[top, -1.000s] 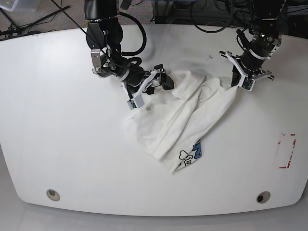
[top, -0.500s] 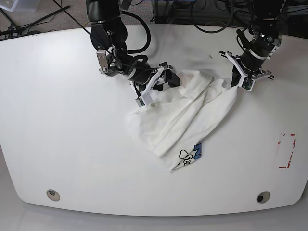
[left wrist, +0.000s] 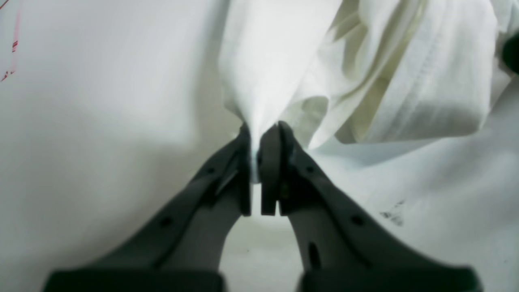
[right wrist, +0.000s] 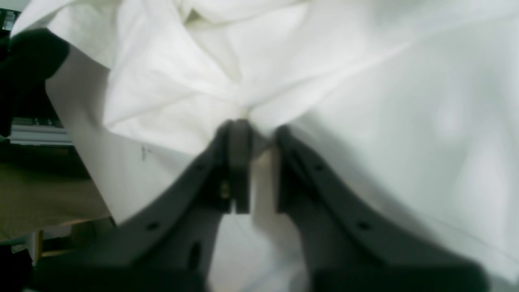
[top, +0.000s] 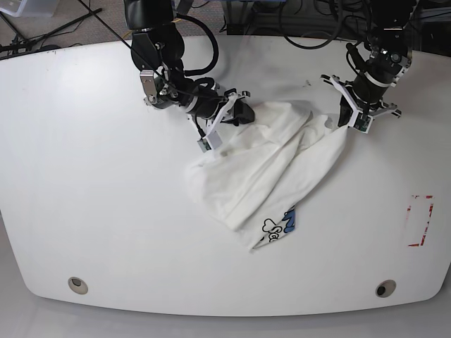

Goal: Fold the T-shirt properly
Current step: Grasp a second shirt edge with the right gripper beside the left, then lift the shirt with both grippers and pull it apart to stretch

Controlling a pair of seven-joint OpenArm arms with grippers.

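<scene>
The white T-shirt [top: 261, 169] lies bunched and partly folded over in the middle of the white table [top: 106, 197]. A corner of blue print [top: 287, 221] shows at its near end. My left gripper [top: 347, 121], on the right of the base view, is shut on the shirt's far right edge; in the left wrist view [left wrist: 259, 127] cloth [left wrist: 275, 61] is pinched between the jaws. My right gripper [top: 243, 113], on the left of the base view, is shut on the far left edge; the right wrist view [right wrist: 257, 129] shows cloth [right wrist: 182, 81] between its fingers.
A red tape mark [top: 421, 220] lies near the table's right edge and shows in the left wrist view [left wrist: 12, 48]. Two round holes [top: 78, 285] [top: 385, 289] sit near the front edge. Cables and dark gear stand beyond the far edge.
My right gripper has moved a little right and toward the back with the cloth, dragging the shirt's left part along. My left gripper has stayed put.
</scene>
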